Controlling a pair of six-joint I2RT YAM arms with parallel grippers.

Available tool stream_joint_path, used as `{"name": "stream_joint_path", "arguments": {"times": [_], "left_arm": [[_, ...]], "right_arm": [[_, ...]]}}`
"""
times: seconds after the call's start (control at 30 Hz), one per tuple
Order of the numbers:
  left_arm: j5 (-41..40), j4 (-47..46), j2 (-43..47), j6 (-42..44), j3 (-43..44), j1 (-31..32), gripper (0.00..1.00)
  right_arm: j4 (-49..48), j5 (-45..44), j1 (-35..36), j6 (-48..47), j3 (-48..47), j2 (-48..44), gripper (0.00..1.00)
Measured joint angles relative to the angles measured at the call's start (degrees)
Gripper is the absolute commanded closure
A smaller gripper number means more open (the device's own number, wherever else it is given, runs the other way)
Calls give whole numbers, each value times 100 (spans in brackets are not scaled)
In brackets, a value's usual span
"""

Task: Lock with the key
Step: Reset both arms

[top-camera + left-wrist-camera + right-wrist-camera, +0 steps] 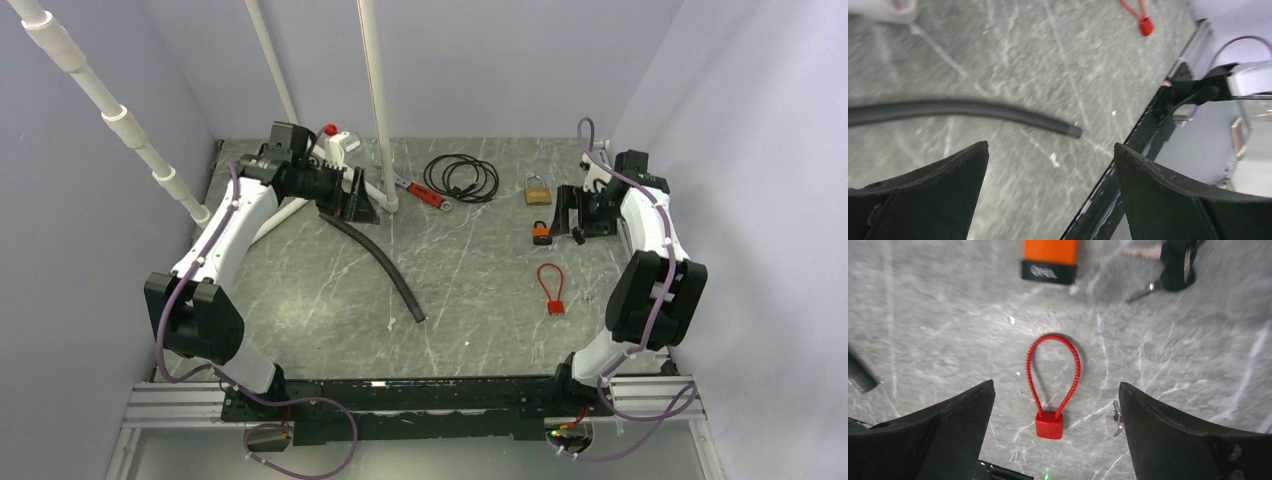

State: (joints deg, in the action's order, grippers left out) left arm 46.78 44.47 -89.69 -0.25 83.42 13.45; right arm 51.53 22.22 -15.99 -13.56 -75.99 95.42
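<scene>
Black fingers of my right gripper (1055,385) stand spread wide over the grey marbled tabletop (938,330), grasping nothing and touching nothing. Between them in the wrist view lies the red cable lock (1049,425), a thin red loop whose two ends both meet a small red block. It lies flat on the table with the block toward me. Just beside that block, on its right, rests what looks like a small silver key (1117,418). Farther off lies an orange padlock with a black band (1050,257). To its right is a black-headed key (1175,267), its metal blade pointing down and left. From above, a brass padlock (537,190) sits beyond the orange one, nearer the back of the table.

My left gripper (1050,145) is likewise spread wide and empty. It hangs above the table near the free end of a black corrugated hose (973,110), apart from it. The red lock shows at the top edge of that view, well away.
</scene>
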Motion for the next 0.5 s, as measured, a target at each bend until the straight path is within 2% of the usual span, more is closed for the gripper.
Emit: {"name": "stream_joint_path", "arguments": {"times": [0.1, 0.2, 0.37, 0.5], "left_arm": [[-632, 892, 0, 450, 501, -92, 1], [-1290, 1530, 4, 752, 623, -129, 1], [-2500, 1764, 216, 1005, 120, -140, 1], [-3331, 1779, 573, 1073, -450, -149, 1]], "right_arm": [[-39, 149, 258, -15, -144, -411, 0], [-122, 164, 844, -20, -94, -887, 0], [-546, 31, 1812, -28, 702, -1853, 0], [-815, -348, 2197, -42, 1692, -2597, 0]]}}
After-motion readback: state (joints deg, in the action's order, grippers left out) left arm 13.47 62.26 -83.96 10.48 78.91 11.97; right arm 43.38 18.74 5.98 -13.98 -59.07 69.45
